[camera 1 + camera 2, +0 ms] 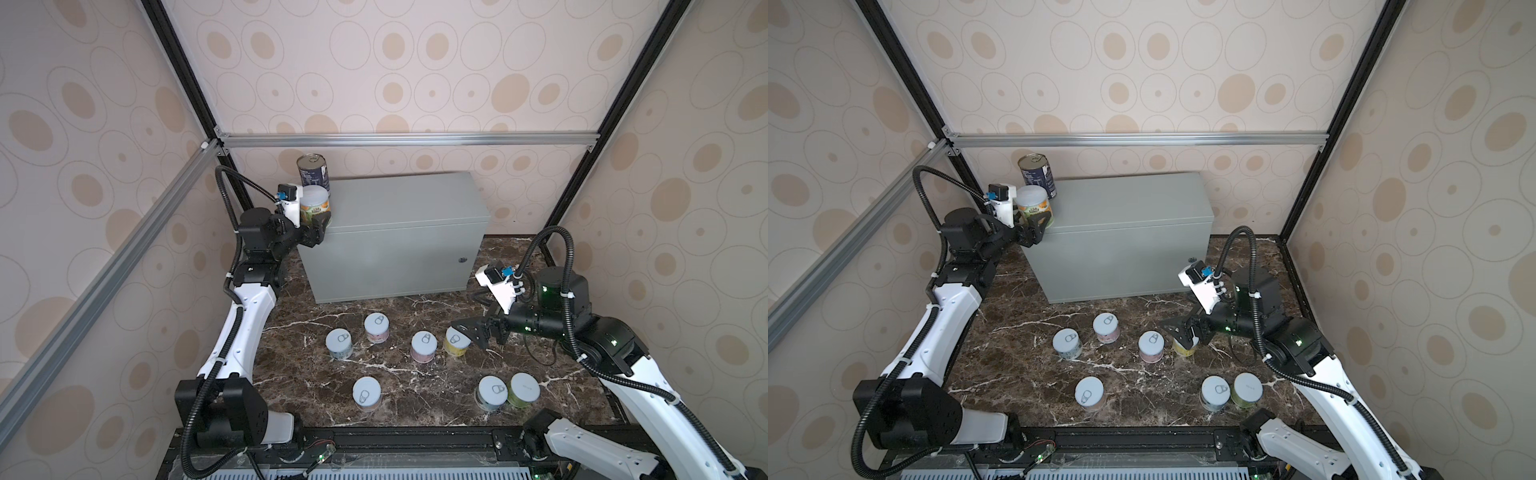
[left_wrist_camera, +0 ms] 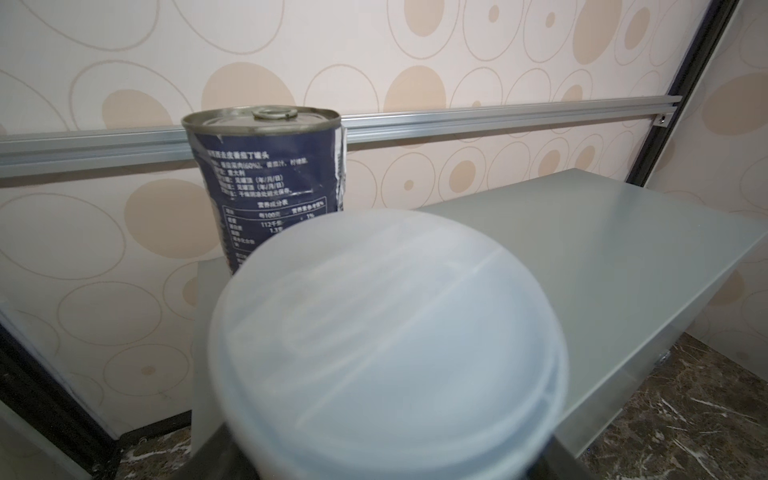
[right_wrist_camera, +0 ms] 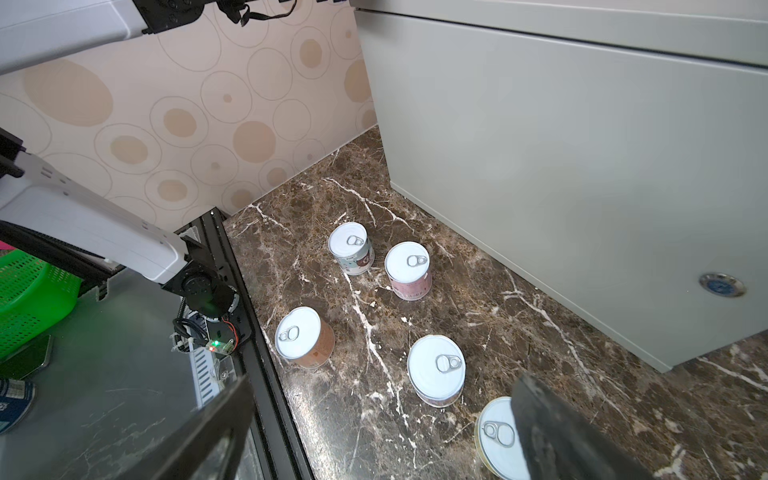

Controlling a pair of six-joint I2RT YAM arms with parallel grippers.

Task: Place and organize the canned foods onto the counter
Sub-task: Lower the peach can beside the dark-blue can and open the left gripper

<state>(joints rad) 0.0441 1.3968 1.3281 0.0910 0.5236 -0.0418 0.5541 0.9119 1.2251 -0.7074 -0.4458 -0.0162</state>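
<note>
My two top views sit high at the front, angled down, near-identical, sharing counter (image 1: 399, 199) and marble surface (image 1: 415, 382); left wrist view looks out over the left fingers (image 2: 212, 463), orange can (image 2: 386, 345) very close between them; right wrist view looks down between the right fingers (image 3: 552, 432), marble and counter front beyond.

Nine cans show in both top views: one tall dark-blue can (image 1: 315, 176) and eight small cans: two pink cans (image 1: 376, 326) (image 1: 424, 344), two whitish cans (image 1: 339, 341) (image 1: 493, 391), one yellow can (image 1: 452, 350), one green can (image 1: 524, 388), one orange can (image 1: 366, 392), one orange-and-green can (image 1: 314, 204). One grey metal box (image 1: 399, 199). Two robot arms (image 1: 245, 328) (image 1: 611, 336).
</note>
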